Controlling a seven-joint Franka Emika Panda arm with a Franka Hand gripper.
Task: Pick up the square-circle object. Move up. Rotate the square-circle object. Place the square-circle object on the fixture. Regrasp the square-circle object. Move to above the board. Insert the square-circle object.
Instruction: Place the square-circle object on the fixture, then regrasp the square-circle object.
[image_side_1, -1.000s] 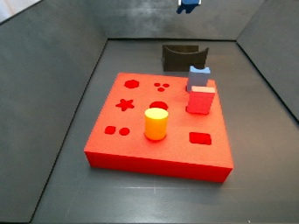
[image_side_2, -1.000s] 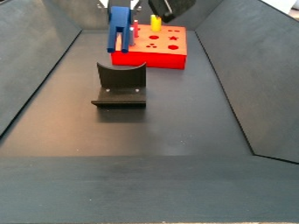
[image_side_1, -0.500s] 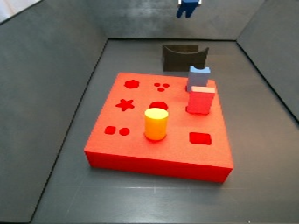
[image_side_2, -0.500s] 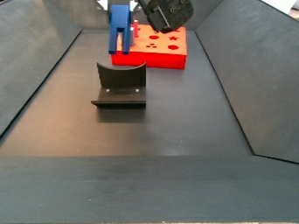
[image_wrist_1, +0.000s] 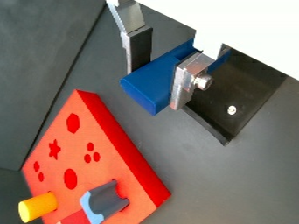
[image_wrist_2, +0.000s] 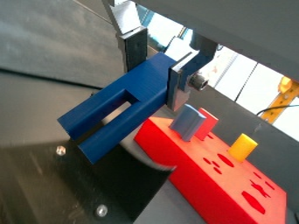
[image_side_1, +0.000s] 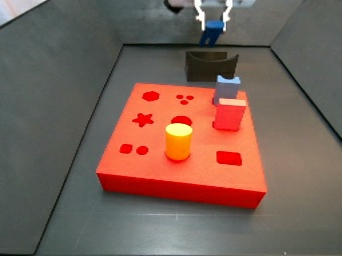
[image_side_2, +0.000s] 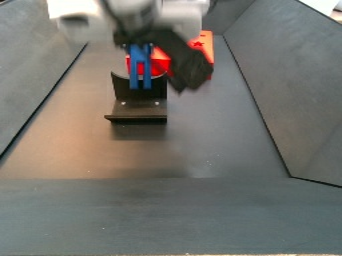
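Observation:
My gripper (image_wrist_1: 162, 77) is shut on the square-circle object (image_wrist_1: 156, 84), a dark-blue piece gripped across its flat body. Its two peg legs (image_wrist_2: 100, 131) stick out past the fingers (image_wrist_2: 184, 77). In both side views the gripper (image_side_1: 214, 16) (image_side_2: 147, 35) hangs over the floor, holding the piece (image_side_1: 213, 36) (image_side_2: 140, 66) legs down, right over the dark fixture (image_side_1: 207, 66) (image_side_2: 138, 106). Whether the piece touches the fixture I cannot tell. The red board (image_side_1: 187, 150) lies beyond the fixture (image_wrist_1: 239, 101), apart from the gripper.
On the board (image_wrist_1: 87, 162) stand a yellow cylinder (image_side_1: 178, 141) and a red block with a separate light-blue piece beside it. Both also show in a wrist view, the cylinder (image_wrist_2: 243, 145) and the block (image_wrist_2: 193, 121). Sloped dark walls (image_side_2: 40, 70) close in the floor on both sides.
The gripper has come down with the blue piece, from high above the floor to just over the fixture. The arm now covers part of the board in a side view.

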